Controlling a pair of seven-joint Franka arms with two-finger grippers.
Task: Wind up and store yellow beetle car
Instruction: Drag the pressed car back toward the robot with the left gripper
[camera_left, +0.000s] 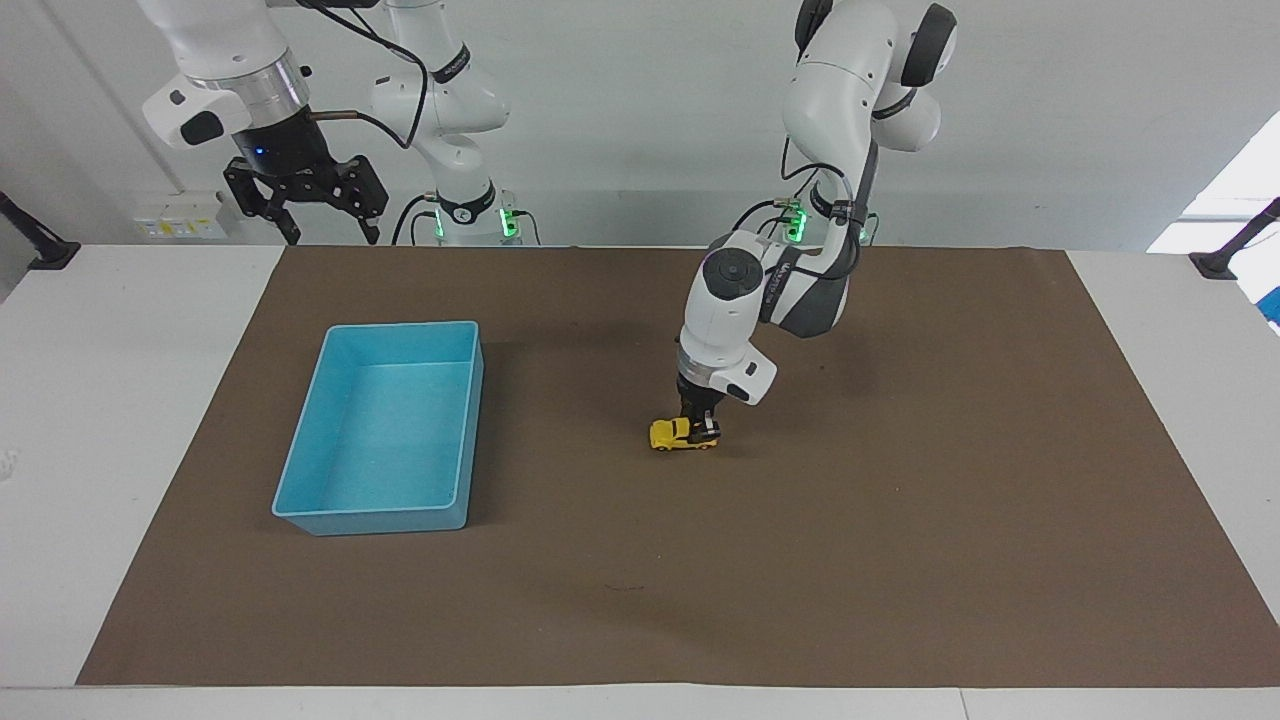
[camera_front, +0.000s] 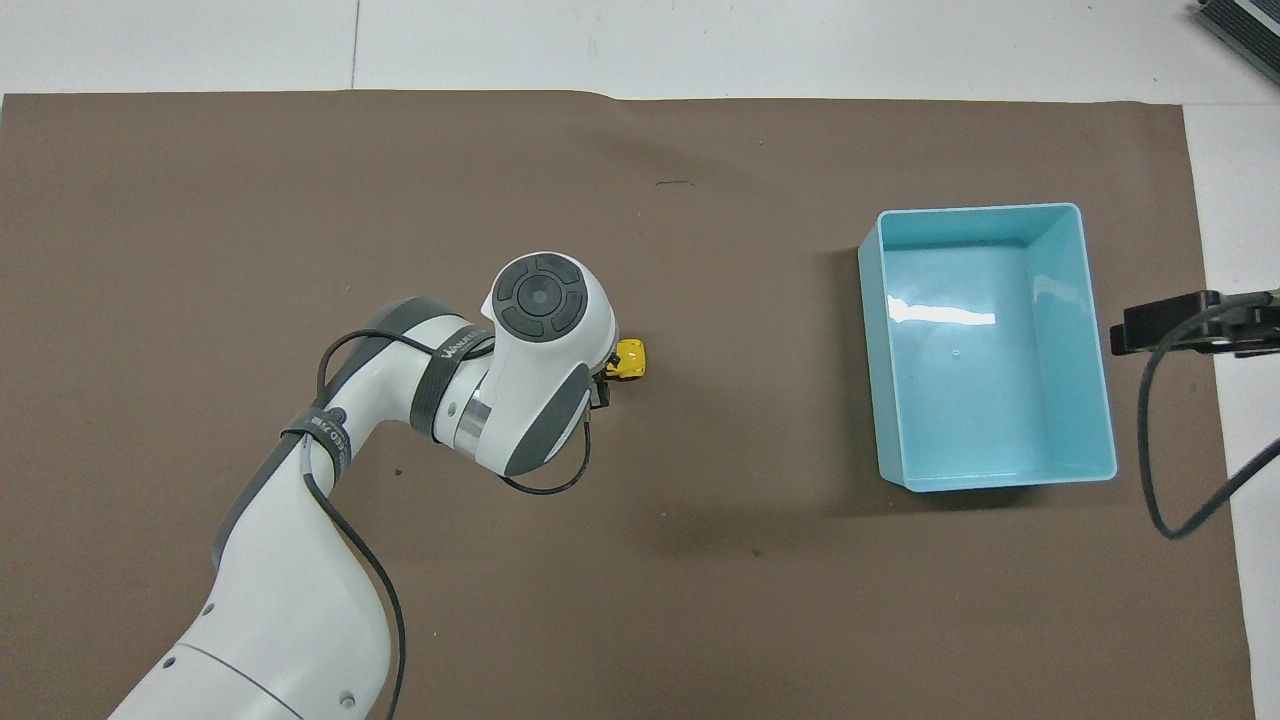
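The yellow beetle car (camera_left: 672, 434) (camera_front: 632, 358) sits on its wheels on the brown mat near the table's middle. My left gripper (camera_left: 704, 430) points straight down and is shut on the car's rear end, the end toward the left arm's side. In the overhead view the left wrist covers the fingers and most of the car. My right gripper (camera_left: 308, 212) hangs open high above the table edge near the right arm's base, holding nothing; only its side (camera_front: 1190, 326) shows from above.
An empty light blue bin (camera_left: 452, 420) (camera_front: 1098, 400) stands on the brown mat (camera_left: 900, 560) toward the right arm's end of the table. White tabletop borders the mat on three sides.
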